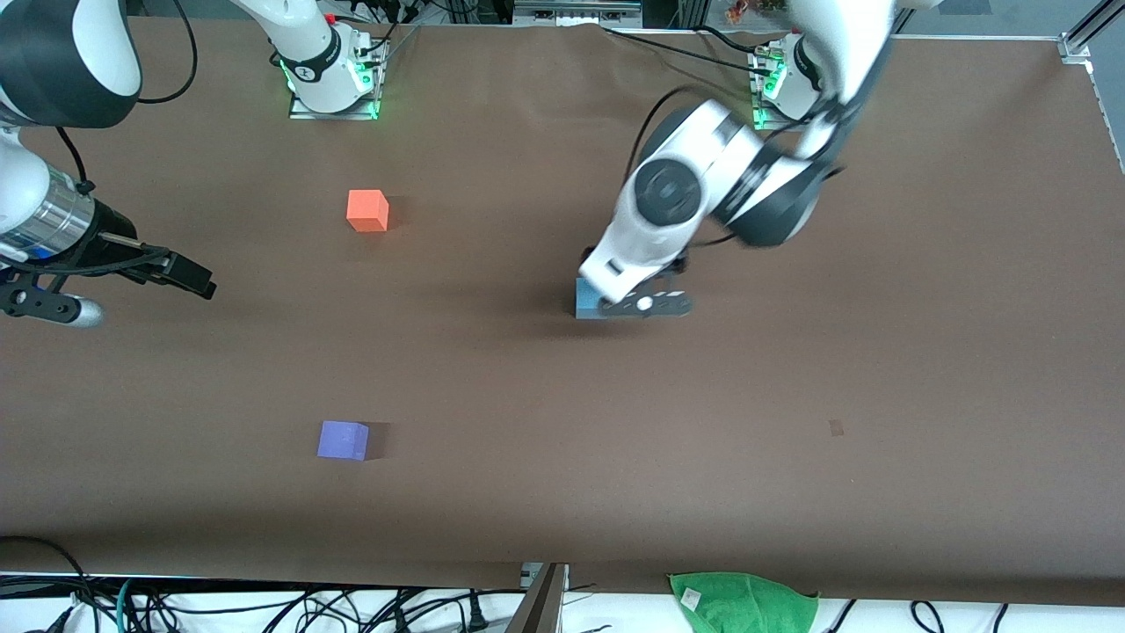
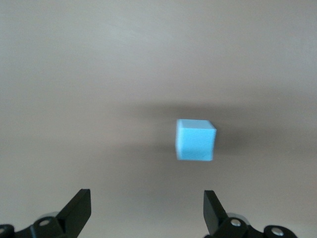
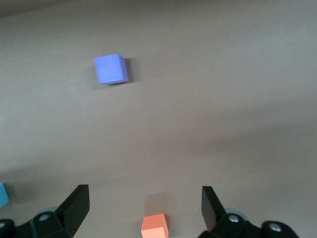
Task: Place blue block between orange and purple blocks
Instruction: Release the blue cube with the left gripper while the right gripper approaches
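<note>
The blue block (image 1: 587, 300) sits on the brown table (image 1: 923, 369) near its middle, toward the left arm's end from the other two cubes. The left end effector (image 1: 635, 297) hangs directly over it; in the left wrist view its fingers (image 2: 79, 208) are spread wide with nothing between them, and the block (image 2: 195, 140) lies ahead of the gap — off-centre, closer to one fingertip than the other. The block is a cube, so no long axis governs the grasp; its faces look roughly square to the fingers.

The orange block (image 1: 367, 211) and the purple block (image 1: 343, 440) stand well apart, the purple one nearer the front camera, with bare table between them. That gap lies toward the right arm's end from the blue block.

The right end effector (image 1: 189, 274) moves over the table top on its own side, fingers spread and empty — the left arm is plainly the nearer one for the pickup.
</note>
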`<action>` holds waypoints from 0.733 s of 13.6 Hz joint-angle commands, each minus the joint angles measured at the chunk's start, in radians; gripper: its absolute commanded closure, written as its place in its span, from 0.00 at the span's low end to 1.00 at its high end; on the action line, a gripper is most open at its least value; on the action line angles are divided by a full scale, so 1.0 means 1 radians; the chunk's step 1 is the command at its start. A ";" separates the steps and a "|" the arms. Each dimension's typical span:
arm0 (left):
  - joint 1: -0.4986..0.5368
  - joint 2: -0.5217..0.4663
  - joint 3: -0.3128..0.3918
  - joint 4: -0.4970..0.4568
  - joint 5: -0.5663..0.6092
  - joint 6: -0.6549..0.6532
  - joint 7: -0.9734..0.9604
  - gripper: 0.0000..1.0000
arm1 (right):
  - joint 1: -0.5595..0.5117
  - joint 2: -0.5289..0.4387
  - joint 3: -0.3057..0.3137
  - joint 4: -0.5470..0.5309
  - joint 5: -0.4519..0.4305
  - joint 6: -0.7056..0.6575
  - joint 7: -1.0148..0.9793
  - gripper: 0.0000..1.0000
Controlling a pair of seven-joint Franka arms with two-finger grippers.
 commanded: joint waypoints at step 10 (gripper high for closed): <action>0.476 -0.249 0.002 -0.056 0.010 -0.189 0.401 0.00 | 0.223 0.280 0.060 0.015 0.139 0.238 0.051 0.00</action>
